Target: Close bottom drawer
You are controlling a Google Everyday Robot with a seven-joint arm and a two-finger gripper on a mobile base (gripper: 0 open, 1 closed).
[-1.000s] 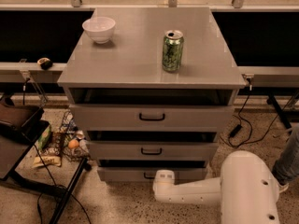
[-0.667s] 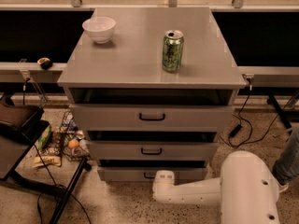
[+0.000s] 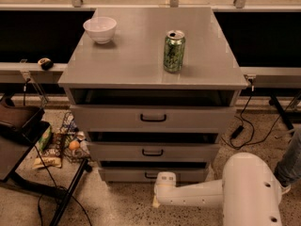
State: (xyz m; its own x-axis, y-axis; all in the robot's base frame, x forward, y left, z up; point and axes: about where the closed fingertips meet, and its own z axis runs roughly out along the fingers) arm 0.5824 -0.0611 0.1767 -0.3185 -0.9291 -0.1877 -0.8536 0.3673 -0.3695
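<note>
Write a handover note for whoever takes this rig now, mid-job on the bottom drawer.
The tool sits low at the front of the bottom drawer, by its black handle.
The drawer juts out, dark gap above it: not shut.
Done: tool at the front.
Left: push it in flush.
A green can and white bowl stand on the cabinet top.

All white, smooth and shiny. Big round shell (image 3: 251, 192) at 5 o'clock, with a few small dark dots on its side. Fat white tube of an arm (image 3: 197, 194) beside it, ending in a round cap. Tool (image 3: 160, 192) at the arm's end, near 6 o'clock, white with a pale cream tip.
</note>
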